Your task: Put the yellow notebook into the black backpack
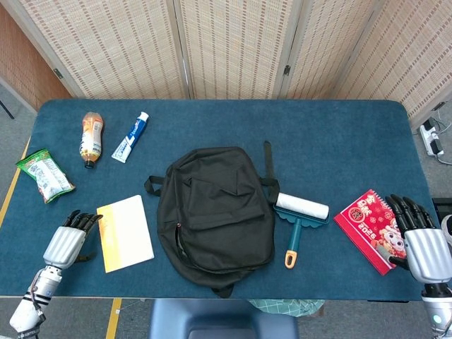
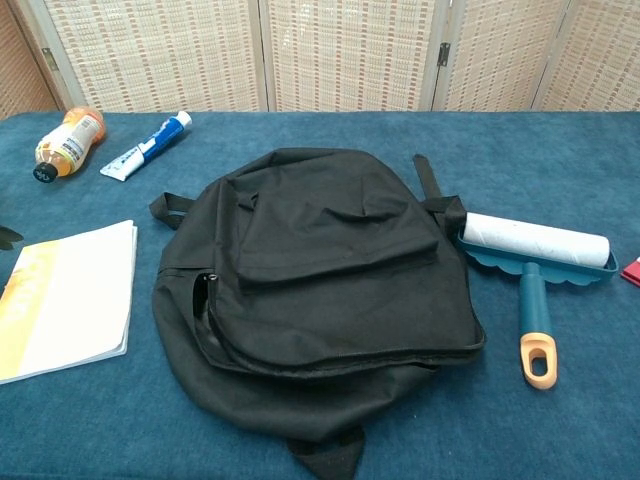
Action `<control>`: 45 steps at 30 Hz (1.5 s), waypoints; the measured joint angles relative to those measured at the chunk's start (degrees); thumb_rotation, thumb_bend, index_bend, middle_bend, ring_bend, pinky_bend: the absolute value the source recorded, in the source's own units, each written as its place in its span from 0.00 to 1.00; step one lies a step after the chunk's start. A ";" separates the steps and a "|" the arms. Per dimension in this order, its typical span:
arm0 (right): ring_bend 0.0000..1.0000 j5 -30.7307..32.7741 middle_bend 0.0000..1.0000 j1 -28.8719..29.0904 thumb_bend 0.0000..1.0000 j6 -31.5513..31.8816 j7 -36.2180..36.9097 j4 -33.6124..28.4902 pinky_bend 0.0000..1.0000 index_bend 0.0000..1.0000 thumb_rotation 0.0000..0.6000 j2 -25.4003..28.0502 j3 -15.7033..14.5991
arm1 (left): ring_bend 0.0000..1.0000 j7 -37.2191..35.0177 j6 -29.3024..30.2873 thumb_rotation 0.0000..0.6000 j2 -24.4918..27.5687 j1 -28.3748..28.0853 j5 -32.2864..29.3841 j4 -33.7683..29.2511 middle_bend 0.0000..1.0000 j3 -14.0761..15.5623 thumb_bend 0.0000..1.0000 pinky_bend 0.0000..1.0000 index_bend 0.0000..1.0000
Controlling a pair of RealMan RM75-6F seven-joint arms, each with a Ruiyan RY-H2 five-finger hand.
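Our left robot hand (image 1: 68,240), fingers apart and empty, sits just beside the yellow notebook (image 1: 125,232), positioned to grasp its edge. The notebook lies flat on the bench (image 1: 339,141) left of the black backpack (image 1: 215,215). Our right robot hand (image 1: 422,240) rests empty, fingers apart.

Orange drink bottle (image 1: 91,138) and toothpaste tube (image 1: 132,136) side by side, far left of blue tabletop (image 1: 339,141). Green snack bag (image 1: 44,174) at left edge. Lint roller (image 1: 299,215), red calendar (image 1: 369,228) on right.
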 measured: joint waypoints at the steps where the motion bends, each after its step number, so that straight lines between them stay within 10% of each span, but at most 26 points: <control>1: 0.10 0.03 0.13 0.00 0.10 0.00 0.01 0.03 0.14 0.03 1.00 -0.01 0.03 | 0.19 -0.11 -0.08 1.00 -0.17 -0.10 -0.04 0.17 0.24 0.02 0.05 0.14 0.18; 45: 0.09 0.52 0.13 -0.33 0.10 -0.02 1.24 1.18 0.14 0.03 1.00 -0.59 0.05 | 0.19 -5.04 -5.21 1.00 -3.04 -4.39 -1.76 2.57 0.24 0.40 0.00 0.14 0.19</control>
